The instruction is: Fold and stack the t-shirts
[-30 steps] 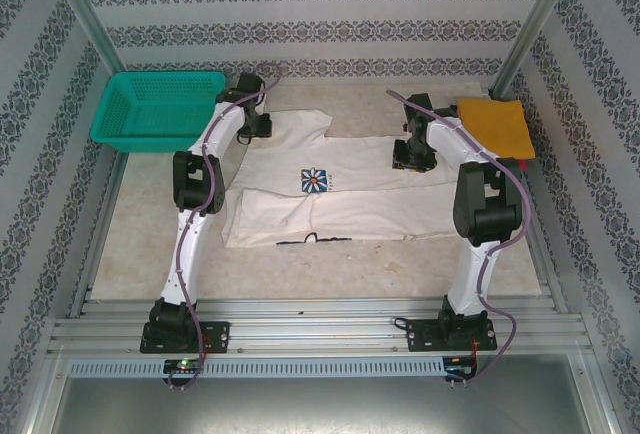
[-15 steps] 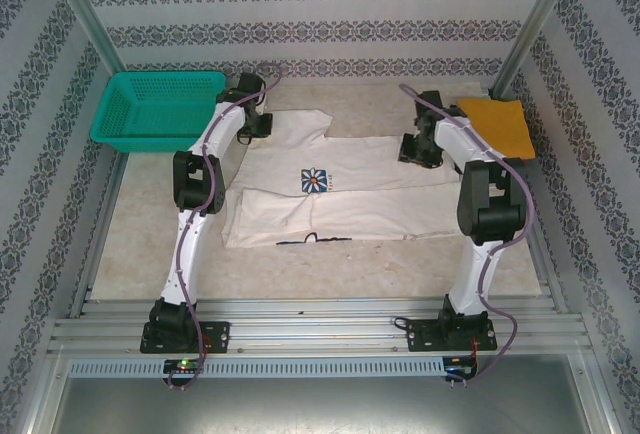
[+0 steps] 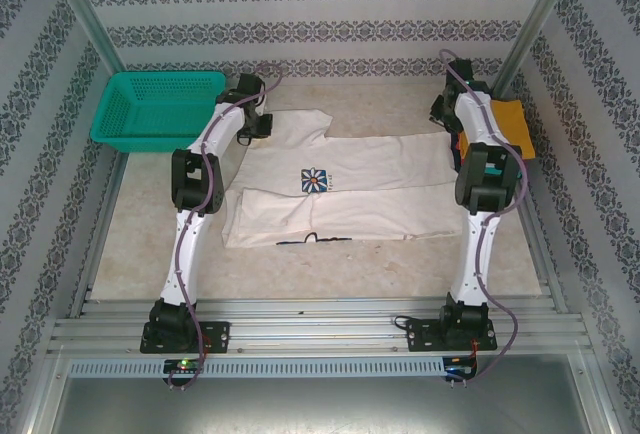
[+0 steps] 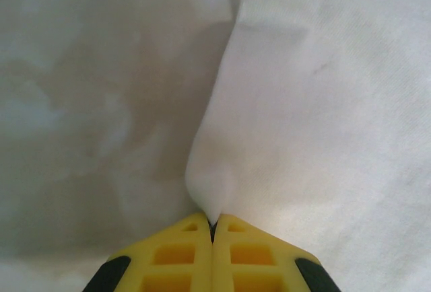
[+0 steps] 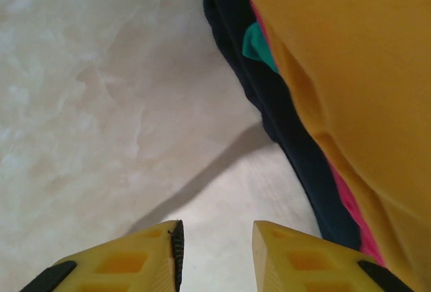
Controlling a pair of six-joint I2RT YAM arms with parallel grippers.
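Patterned wallpaper (image 3: 320, 29) is wrapping around three sides of the cell, and a pale marbled table (image 3: 150, 254) is filling the floor of it. Across the middle of that table the white t-shirt (image 3: 370, 169) is lying flat, with one sleeve reaching towards the far left and a crease running lengthwise just below its print. The two white arms are rising from the near rail and reaching to the far end, one on each side of the shirt.

At the far left corner a teal mesh basket (image 3: 155, 109) is sitting just beside the left arm. At the far right corner the stack of folded shirts (image 3: 510, 124) is resting with an orange shirt (image 5: 350, 70) on top.

The left gripper (image 3: 262, 124) is sitting at the far left edge of the white t-shirt; in the left wrist view its yellow fingers (image 4: 175, 255) are pressing together and pinching a peak of the white cloth. The right gripper (image 5: 215, 228) is hanging over bare table just left of the stack, its jaws standing narrowly apart and holding nothing.

A blue-square daisy print (image 3: 316, 181) is showing at the shirt's centre. Under the orange shirt, a dark navy layer (image 5: 283, 124), a pink-red edge (image 5: 343, 191) and a teal corner (image 5: 256, 46) are peeking out
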